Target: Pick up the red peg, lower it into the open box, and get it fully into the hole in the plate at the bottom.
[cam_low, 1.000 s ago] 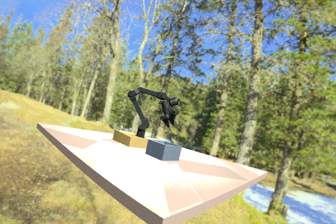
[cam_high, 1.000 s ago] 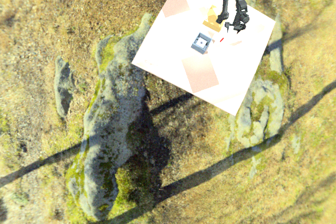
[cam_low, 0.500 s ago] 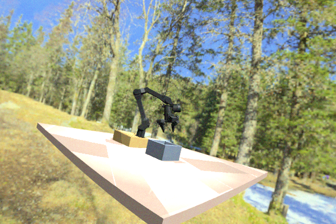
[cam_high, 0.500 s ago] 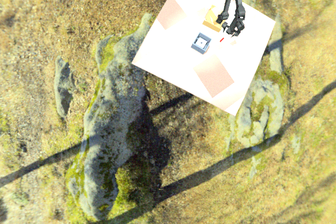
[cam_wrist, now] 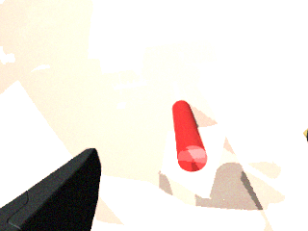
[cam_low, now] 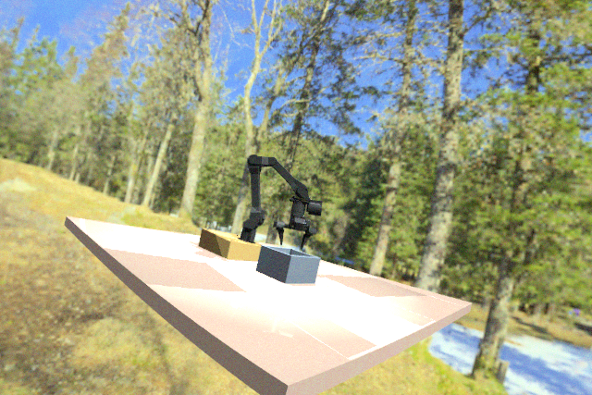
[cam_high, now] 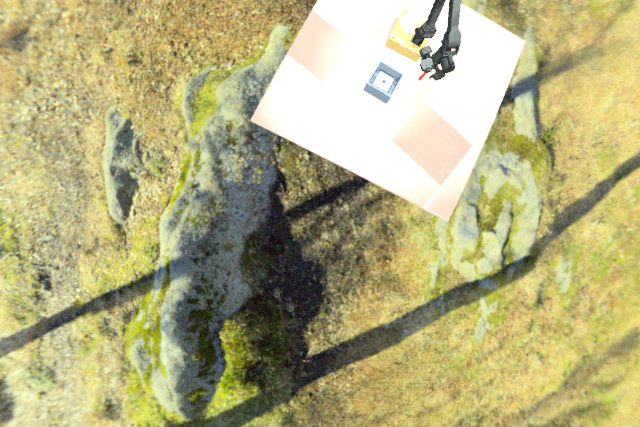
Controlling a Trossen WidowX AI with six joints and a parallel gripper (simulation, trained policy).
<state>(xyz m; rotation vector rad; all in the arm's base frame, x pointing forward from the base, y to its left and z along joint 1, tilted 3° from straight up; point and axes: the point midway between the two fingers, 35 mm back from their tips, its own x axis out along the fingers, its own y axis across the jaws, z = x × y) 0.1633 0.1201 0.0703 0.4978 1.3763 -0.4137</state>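
And here's the end effector (cam_high: 430, 68) (cam_low: 291, 246) (cam_wrist: 206, 144), fingers spread very wide, pointing down over the counter (cam_high: 330, 112) (cam_low: 239, 324) (cam_wrist: 120, 120) with nothing in its grasp! The red peg (cam_high: 422, 76) (cam_wrist: 188, 135) lies on the counter, right by the end effector in the top view, and in the wrist view it sits between the two finger sides, touching neither. Over to its left stands the open box (cam_high: 376, 93) (cam_low: 287, 268), well inside the counter's edges, a gap between its right wall and the peg, and the plate (cam_high: 379, 82) on its floor shows a small central hole, no peg in it. On the far side, the tan box (cam_high: 402, 47) (cam_low: 229, 247) crowds close to the arm (cam_high: 453, 19) (cam_low: 255, 190), tightening things there. From the exterior, though, a broad stretch of room runs from the open box to the near edge!
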